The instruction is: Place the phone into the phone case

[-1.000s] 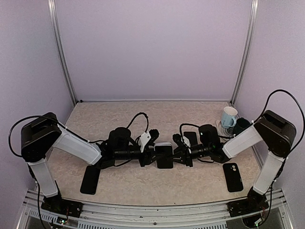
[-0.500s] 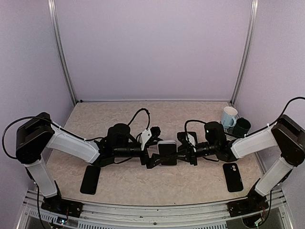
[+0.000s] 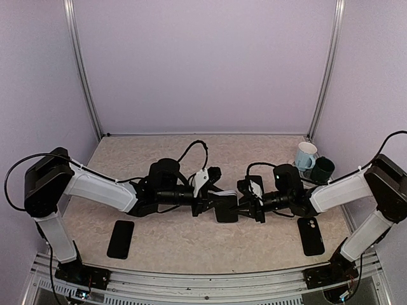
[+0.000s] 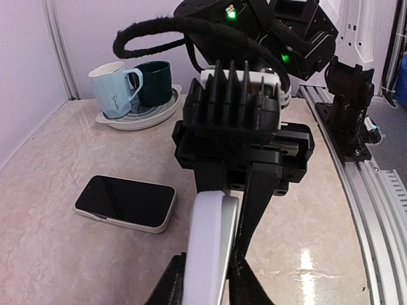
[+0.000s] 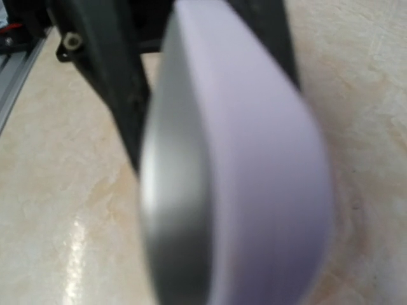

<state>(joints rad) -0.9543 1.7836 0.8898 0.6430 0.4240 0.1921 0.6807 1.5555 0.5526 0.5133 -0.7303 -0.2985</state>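
Top view: phone (image 3: 226,208) mid-frame, raised, pinched btwn left gripper (image 3: 213,204) and right gripper (image 3: 240,206), both clamped on it. Likely case (image 3: 310,236) lower right.

Left wrist: stiff, slick, prob. breakable; best held by long edges. Saucer (image 4: 137,117) upper left holds two mugs (image 4: 114,89); contents unseen.

Right wrist: blurred phone only.

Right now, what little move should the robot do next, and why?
Probably the right gripper should let go: both it and the left gripper pinch the phone, and what looks like the dark case lies flat at the near right.
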